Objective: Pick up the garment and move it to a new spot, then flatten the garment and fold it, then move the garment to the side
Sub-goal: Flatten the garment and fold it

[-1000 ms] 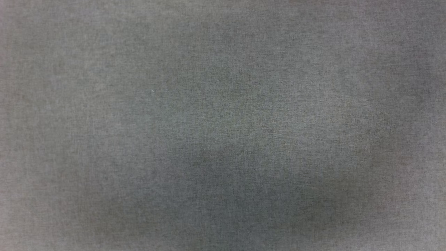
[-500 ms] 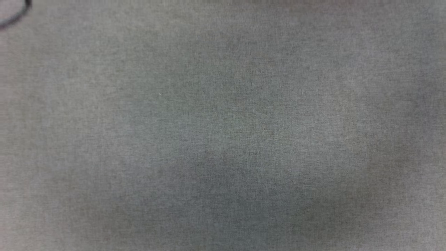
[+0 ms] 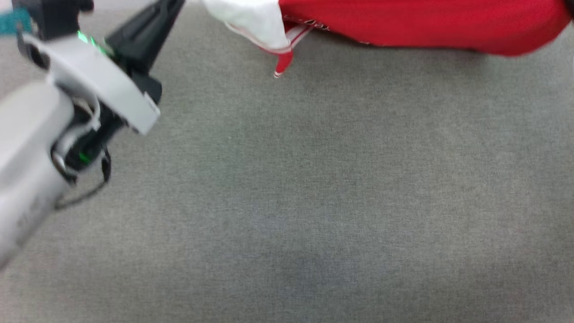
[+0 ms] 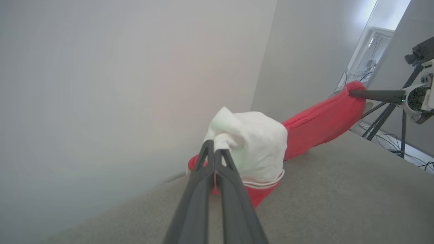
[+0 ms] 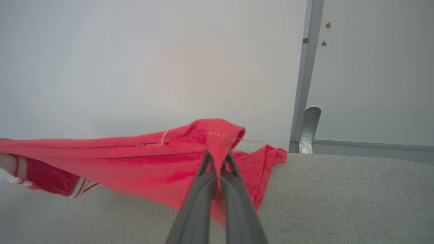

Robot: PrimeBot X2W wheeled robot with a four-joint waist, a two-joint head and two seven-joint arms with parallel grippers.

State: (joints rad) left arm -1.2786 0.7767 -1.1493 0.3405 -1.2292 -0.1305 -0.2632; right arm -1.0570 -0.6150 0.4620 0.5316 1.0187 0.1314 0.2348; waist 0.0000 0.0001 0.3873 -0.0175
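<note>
Red garment (image 3: pixel 426 22) hangs stretched between both arms over the grey bench (image 3: pixel 314 202), the left gripper (image 4: pixel 214 149) clamped on its white sleeve end and the right gripper (image 5: pixel 218 154) clamped on a red edge.

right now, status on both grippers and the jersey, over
Left gripper shut on garment at its white sleeve end. Right gripper shut on its red edge. Garment strung between them, low over grey surface. Nothing seen in the way.

Grey woven-fabric surface (image 3: pixel 314 202): flat, faintly mottled by soft shadow, far edge against pale wall (image 4: pixel 101 84). Red garment (image 3: pixel 426 22) stretched along far side, lower folds drooping to surface. Contact there uncertain.
</note>
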